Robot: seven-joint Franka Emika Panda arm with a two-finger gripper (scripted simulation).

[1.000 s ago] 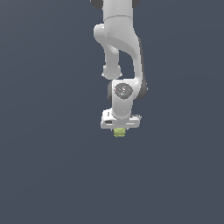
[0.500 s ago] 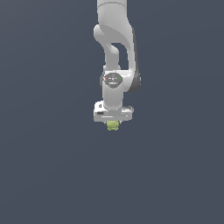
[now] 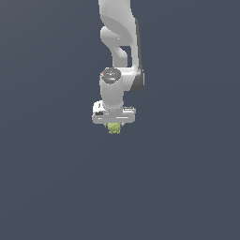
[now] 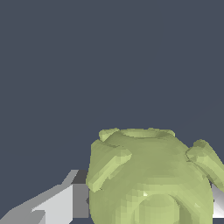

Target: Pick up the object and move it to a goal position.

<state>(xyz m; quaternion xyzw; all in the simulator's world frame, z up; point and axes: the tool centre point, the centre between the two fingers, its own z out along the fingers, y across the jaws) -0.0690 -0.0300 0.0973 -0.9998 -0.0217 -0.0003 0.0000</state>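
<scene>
The object [image 3: 114, 128] is a small yellow-green lumpy item with little bumps. It hangs just under the white hand of my arm in the exterior view, near the picture's middle. My gripper [image 3: 114, 126] is shut on it and points down. In the wrist view the object [image 4: 151, 179] looms large between my two fingers, one grey-white finger [image 4: 61, 203] on one side and a sliver of the other [image 4: 218, 203] on the opposite side. The object is held off the dark floor.
A plain dark grey-blue floor [image 3: 51, 178] fills both views. The white arm [image 3: 119, 42] rises to the top edge of the exterior view. No goal marker shows.
The arm has carried the held object toward the exterior view's left and a little upward over the last second. The grip has not changed.
</scene>
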